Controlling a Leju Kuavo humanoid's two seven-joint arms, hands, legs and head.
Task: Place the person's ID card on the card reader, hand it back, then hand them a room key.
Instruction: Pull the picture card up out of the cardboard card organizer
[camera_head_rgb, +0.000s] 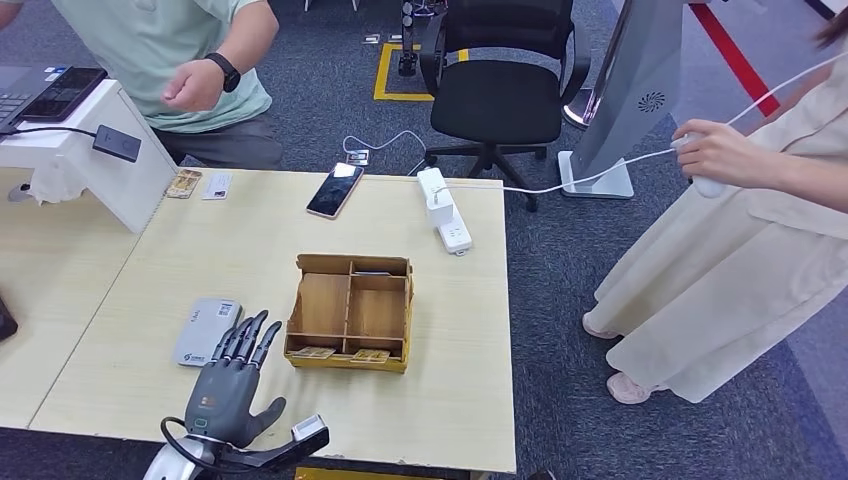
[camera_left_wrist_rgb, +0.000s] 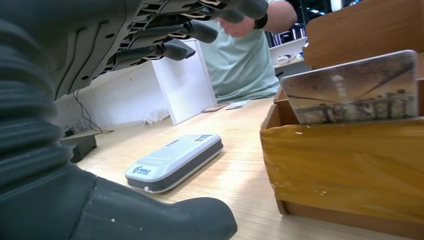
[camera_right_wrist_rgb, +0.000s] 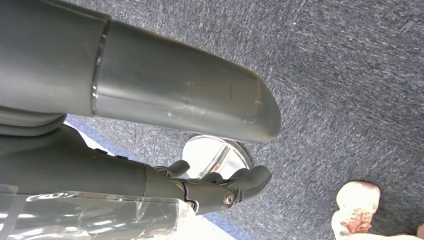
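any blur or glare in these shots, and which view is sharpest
Head view: evenly lit and sharpest, soft shadows, slight sheen on the phone. Left wrist view: the left hand looms dark and soft up close; the card reader is fairly crisp. Right wrist view: the right hand is dim, with glare on clear plastic wrap.

Print on card reader (camera_head_rgb: 207, 331) too small to read; seated person (camera_head_rgb: 190, 60) cut off at top edge.

Grey-blue carpet floor (camera_head_rgb: 560, 300) with yellow and red tape lines. A black office chair (camera_head_rgb: 500, 80) stands beyond the light wooden table (camera_head_rgb: 250, 250)
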